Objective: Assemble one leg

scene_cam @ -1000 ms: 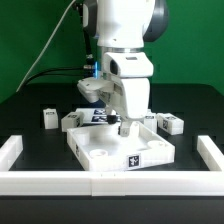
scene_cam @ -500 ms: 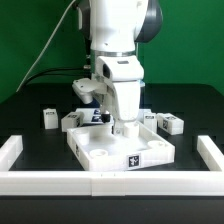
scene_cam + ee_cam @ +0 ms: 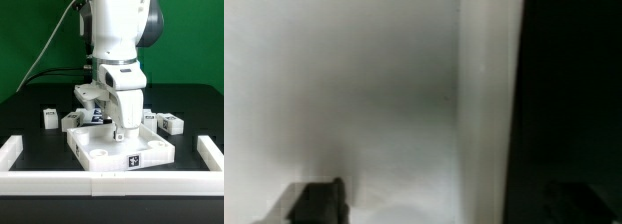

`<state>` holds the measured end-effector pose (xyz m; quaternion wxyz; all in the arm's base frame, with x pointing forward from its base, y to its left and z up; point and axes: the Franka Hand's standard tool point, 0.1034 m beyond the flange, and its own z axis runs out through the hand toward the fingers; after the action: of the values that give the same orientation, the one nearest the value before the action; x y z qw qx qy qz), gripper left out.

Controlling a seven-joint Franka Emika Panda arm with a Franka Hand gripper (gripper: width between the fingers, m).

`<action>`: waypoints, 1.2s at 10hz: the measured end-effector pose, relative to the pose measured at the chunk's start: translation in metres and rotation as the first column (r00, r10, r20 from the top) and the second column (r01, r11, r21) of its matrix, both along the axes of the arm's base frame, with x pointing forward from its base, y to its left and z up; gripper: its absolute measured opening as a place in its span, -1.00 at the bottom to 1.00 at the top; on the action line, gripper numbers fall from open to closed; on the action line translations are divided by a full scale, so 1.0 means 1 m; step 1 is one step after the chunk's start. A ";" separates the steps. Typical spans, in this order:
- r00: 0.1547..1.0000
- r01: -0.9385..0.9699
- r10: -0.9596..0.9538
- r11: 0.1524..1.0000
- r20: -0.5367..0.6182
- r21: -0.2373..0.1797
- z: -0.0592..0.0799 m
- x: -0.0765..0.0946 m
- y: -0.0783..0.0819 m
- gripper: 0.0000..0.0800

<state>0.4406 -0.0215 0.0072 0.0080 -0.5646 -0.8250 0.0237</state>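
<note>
The white square panel (image 3: 105,150) lies in the middle of the black table, with a marker on its front edge. My gripper (image 3: 120,130) points straight down, close over the panel's far middle part. Small white legs with markers lie behind the panel: two at the exterior view's left (image 3: 48,117) (image 3: 70,121) and two at its right (image 3: 170,123) (image 3: 148,118). In the wrist view the panel (image 3: 349,90) fills most of the picture. One dark finger (image 3: 313,203) stands far to one side, and the panel's edge shows between the jaws. The other finger is lost against the dark table (image 3: 571,90).
A white rail (image 3: 110,181) runs along the table's front, with short side rails at the exterior view's left (image 3: 8,150) and right (image 3: 210,150). The marker board (image 3: 97,116) lies behind the panel, partly hidden by the arm. Cables hang at the back left.
The gripper tip has shifted slightly toward the exterior view's left and lower over the panel. The legs and panel have not moved.
</note>
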 end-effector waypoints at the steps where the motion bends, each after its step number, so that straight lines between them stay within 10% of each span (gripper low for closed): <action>1: 1.000 0.000 0.000 1.000 0.000 0.000 0.000 0.000 0.000 0.24; 2: 1.000 0.000 0.000 1.000 0.000 0.000 0.000 0.000 0.000 -0.34; 3: 1.000 0.000 0.000 1.000 -0.001 0.000 0.000 0.000 0.000 -0.34; 4: 1.000 0.001 -0.001 1.000 -0.001 0.000 0.000 0.000 0.000 -0.76; 12: 0.995 0.099 -0.099 0.995 0.017 0.003 0.000 0.004 0.009 -0.85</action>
<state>0.4451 -0.0130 0.0072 0.0026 -0.6049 -0.7961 0.0174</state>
